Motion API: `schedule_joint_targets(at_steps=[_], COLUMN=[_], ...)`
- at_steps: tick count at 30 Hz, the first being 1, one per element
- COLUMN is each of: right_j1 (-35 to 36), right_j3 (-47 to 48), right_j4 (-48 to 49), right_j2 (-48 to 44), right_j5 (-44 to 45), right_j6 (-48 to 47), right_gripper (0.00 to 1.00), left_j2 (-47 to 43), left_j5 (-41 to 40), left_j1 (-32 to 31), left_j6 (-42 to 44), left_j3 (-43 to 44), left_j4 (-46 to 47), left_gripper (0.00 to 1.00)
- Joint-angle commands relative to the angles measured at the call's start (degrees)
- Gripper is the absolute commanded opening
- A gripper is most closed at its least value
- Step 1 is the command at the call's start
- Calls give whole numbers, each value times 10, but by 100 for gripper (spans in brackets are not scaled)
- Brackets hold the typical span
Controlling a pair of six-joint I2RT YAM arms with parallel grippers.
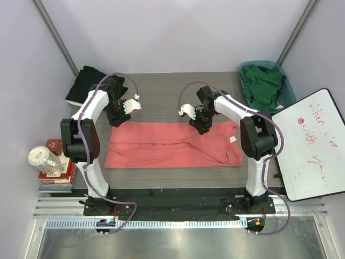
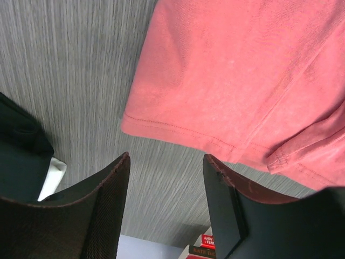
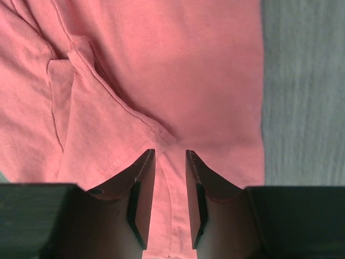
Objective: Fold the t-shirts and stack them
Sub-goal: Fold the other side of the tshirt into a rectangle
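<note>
The pink shirt lay flat on the surface, partly folded lengthwise. The left tool hung open beside a hem corner, probably to pinch it. The right tool stood narrow-jawed over a sleeve fold; whether it gripped was unclear.

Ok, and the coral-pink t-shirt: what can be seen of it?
The coral-pink t-shirt is cotton-looking, with stitched hems and a small white tag at its right end. It lies on the grey table, folded into a long band, a sleeve tucked over the body. The right gripper hangs over that sleeve fold, jaws narrow; whether they pinch cloth is unclear. The left gripper stands open over bare table beside a hem corner, not touching.
</note>
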Motion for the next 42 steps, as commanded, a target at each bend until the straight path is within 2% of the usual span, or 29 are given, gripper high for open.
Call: schedule_joint_targets(at_steps=[1,18,22,23,25,42], right_j1=[2,14,18,18,19,44], right_j3=[26,44,43,44,45,99], right_j4=[-16,-26,-32,-33,-35,-178], right_j2=[8,43,44,44,40,-21], right_j5=[-29,-37,-30,-27,-24,-21], right_j6=[-17,-16,-23,-23,-25,-73], right_gripper=[36,33,18,10,2,1], left_j2=[-3,13,14,14,14,17], left_j5=[-1,-4,-3,-2,-1,4], left_j1=[2,2,2,1,2,2], left_j6=[-6,-2,0,-1,1,12], left_j3=[5,23,24,24,23,20], left_j4=[10,6,9,11,11,14], left_gripper=[57,56,56,56,56,56])
